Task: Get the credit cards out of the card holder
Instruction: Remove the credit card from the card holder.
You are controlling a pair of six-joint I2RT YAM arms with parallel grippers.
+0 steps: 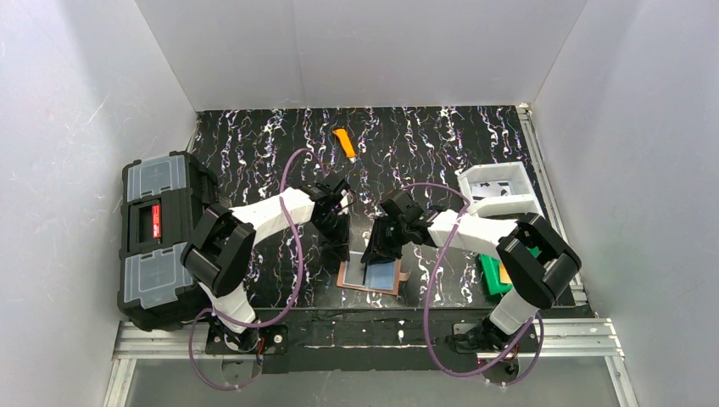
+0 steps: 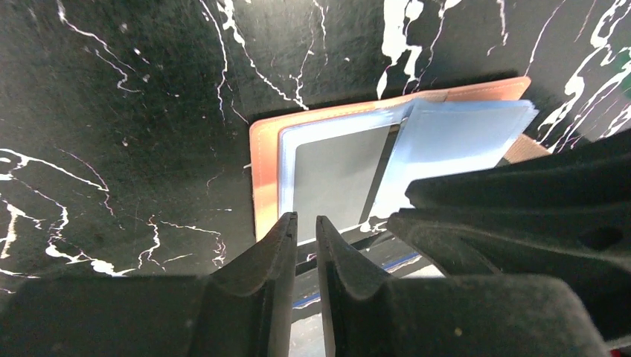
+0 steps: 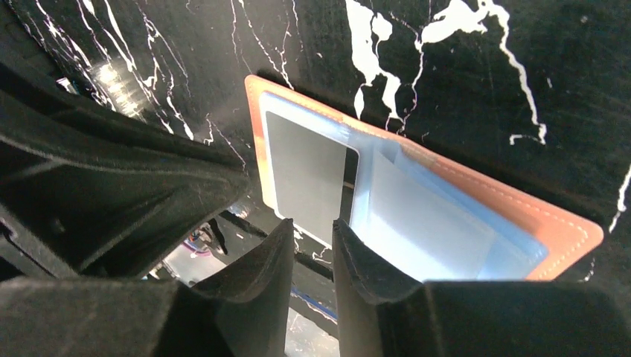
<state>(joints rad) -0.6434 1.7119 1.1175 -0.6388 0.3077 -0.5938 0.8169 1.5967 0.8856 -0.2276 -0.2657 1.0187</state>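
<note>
Lying open on the black marbled worktop [image 1: 254, 144], near its front edge and between the two arms, the card holder [image 1: 370, 277] shows its tan cover as a rim around pale blue sleeves [image 2: 465, 134]. One half carries a grey card [image 2: 335, 178] tucked flat in its pocket. The other half is covered by the sleeves, which fan slightly past the cover's edge. A thin dark strip [image 2: 379, 171] runs along the fold between the halves; whether it is a leaf standing on edge I cannot tell.

Both arms reach inward and point down at the holder's far edge, close beside each other. The left fingers [image 2: 289, 227] stand narrowly parted at the corner by the grey card, and nothing shows in the slim gap between them. The right fingers [image 3: 289, 236] are also close together, lined up with the fold. The dark strip runs towards their gap, but whether they grip it I cannot tell.

An orange utility knife [image 1: 344, 143] lies well apart at the back, a black toolbox [image 1: 161, 237] sits on the left, and a white tray [image 1: 500, 191] sits on the right.
</note>
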